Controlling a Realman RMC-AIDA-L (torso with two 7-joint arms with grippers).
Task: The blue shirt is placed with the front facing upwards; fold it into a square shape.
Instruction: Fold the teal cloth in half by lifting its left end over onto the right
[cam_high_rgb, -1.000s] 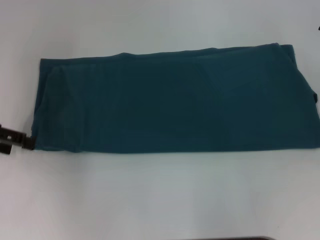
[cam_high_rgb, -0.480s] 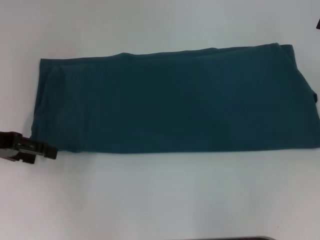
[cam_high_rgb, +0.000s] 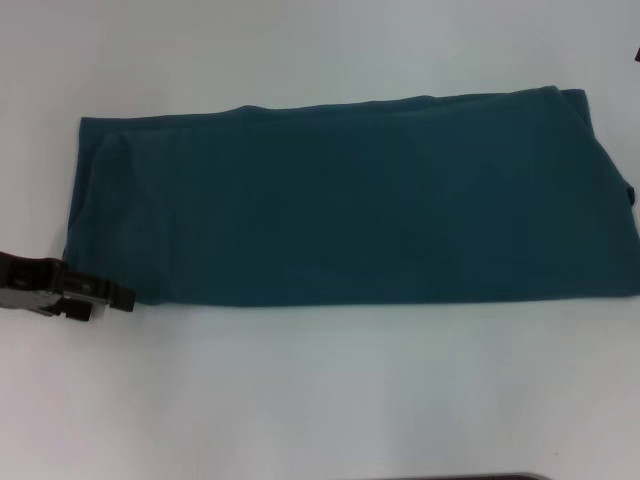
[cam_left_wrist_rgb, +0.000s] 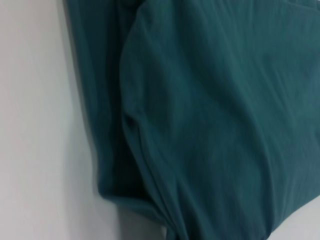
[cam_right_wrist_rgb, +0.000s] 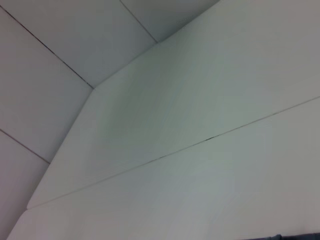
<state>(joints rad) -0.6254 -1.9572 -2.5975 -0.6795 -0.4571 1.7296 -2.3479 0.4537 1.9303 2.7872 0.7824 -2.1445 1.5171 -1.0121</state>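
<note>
Lying flat on the white desk (cam_high_rgb: 320, 400), the blue shirt (cam_high_rgb: 350, 200) is already folded into a long band running left to right across the desk, plain teal side up, no lettering showing. Its right end reaches the right edge of the head view; the far long edge is slightly wavy, the near long edge fairly straight.

Left gripper (cam_high_rgb: 118, 298) sits low at the shirt's near-left corner, tip touching or just beside the cloth edge. Its fingers are wide apart, and no cloth looks lifted. Left wrist view shows that same corner up close: stacked layers with a rounded inner fold line and a thin hem ridge on the shirt (cam_left_wrist_rgb: 210, 125).

Right gripper isn't visible; its wrist camera sees only pale panels, so that arm looks parked away from the work.

Handling, as a judgement: light, soft, limp cotton, no stiffness, several layers thick here. It will sag and drape when raised, and layers can slide apart if only the top one gets pinched. Not fragile. Desk looks smooth, so dragging may shift the whole band.

Best hold: the left-end corners, pinching all layers together right at the edge, near-left corner for the left gripper. Carrying that end over toward the right end would shorten the band toward a square; the far-left corner wants support too or the fold goes skewed.
</note>
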